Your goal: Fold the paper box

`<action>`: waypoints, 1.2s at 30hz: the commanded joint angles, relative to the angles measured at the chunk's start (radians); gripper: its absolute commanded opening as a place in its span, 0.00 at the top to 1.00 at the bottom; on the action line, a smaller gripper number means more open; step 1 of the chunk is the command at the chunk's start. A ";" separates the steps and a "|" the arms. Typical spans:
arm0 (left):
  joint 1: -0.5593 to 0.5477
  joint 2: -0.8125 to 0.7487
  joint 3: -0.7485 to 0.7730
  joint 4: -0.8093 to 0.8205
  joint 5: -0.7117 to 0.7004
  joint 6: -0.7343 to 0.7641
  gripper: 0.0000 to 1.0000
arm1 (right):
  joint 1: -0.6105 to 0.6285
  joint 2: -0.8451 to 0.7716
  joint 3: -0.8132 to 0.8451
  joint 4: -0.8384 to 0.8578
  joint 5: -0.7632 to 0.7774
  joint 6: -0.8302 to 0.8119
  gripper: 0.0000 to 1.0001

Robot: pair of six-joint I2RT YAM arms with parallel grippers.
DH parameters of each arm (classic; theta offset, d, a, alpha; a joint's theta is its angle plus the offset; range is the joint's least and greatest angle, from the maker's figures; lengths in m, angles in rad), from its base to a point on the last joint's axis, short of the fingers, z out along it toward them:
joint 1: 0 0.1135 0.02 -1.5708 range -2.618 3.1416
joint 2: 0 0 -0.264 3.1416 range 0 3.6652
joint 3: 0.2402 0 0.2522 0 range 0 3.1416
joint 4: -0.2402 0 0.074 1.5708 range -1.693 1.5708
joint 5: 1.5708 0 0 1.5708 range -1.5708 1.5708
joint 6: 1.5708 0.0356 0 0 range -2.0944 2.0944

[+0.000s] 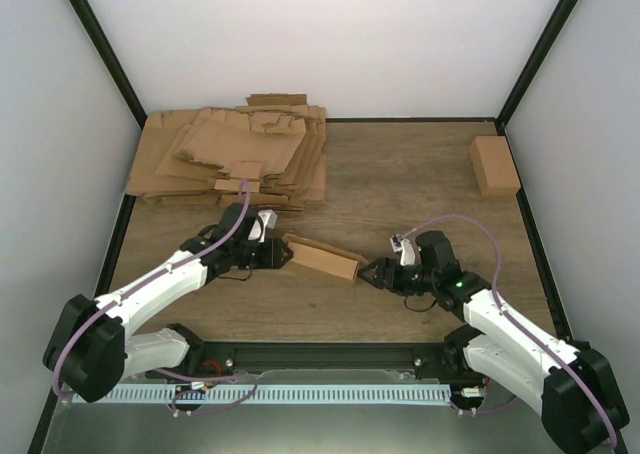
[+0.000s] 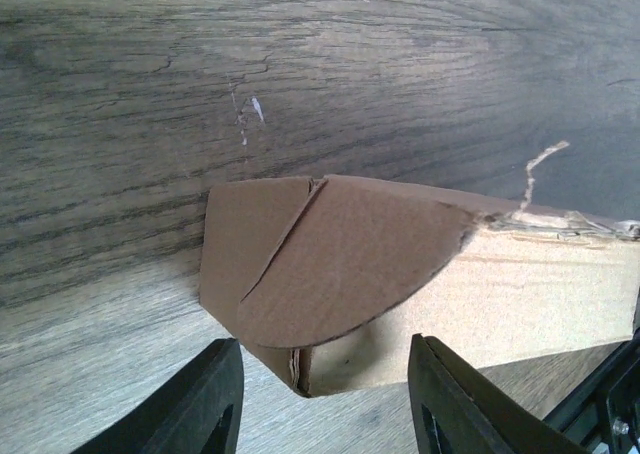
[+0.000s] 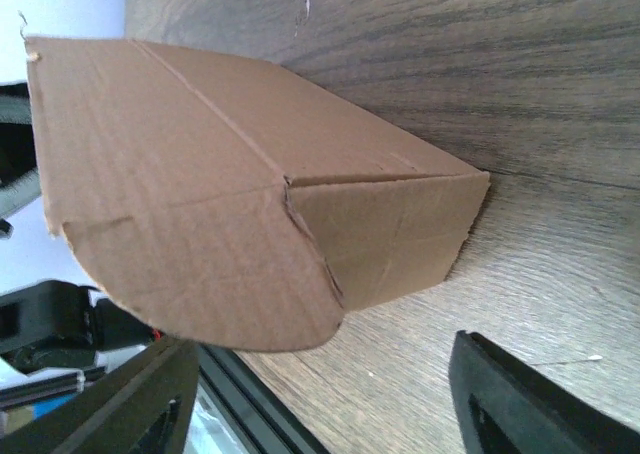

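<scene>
Out on the bench (image 1: pixel 420 184), the box (image 1: pixel 322 258) lies between the left tool (image 1: pixel 287 256) and the right tool (image 1: pixel 371 272), one end facing each, and both are spread wide and hold nothing, likely so each can push a round flap (image 2: pixel 350 264) shut.

The left arm (image 1: pixel 160 279) is stretched low and forward toward the left end of the paper box (image 1: pixel 322 259). The left gripper (image 1: pixel 284 255) is held at that end with its jaws spread. In the left wrist view the box's corner is seen between the two fingers (image 2: pixel 215 399), though contact cannot be made out. The right arm (image 1: pixel 510 324) is bent inward toward the box's right end. The right gripper (image 1: pixel 371 272) is held just beside that end, its jaws parted wide.
</scene>
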State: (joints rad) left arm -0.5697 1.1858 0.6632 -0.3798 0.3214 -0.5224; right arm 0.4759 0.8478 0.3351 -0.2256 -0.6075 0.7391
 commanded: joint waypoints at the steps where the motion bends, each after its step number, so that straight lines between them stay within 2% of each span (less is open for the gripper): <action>1: 0.004 0.007 -0.019 0.046 0.021 -0.014 0.54 | 0.010 0.005 -0.005 0.072 -0.018 0.010 0.33; 5: 0.004 0.015 -0.021 0.051 0.016 -0.017 0.56 | 0.010 0.015 -0.007 0.087 -0.023 0.016 0.38; 11: 0.004 0.020 -0.022 0.063 0.011 -0.022 0.57 | 0.011 0.047 -0.004 0.123 -0.037 0.015 0.38; 20: 0.004 0.038 -0.026 0.077 0.019 -0.033 0.59 | 0.010 0.130 -0.008 0.200 -0.043 0.016 0.49; 36: 0.004 0.061 -0.046 0.104 0.026 -0.055 0.60 | 0.007 0.213 -0.009 0.226 0.015 -0.017 0.55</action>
State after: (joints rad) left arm -0.5686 1.2350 0.6395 -0.2832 0.3428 -0.5663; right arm 0.4797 1.0332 0.3267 -0.0067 -0.6346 0.7532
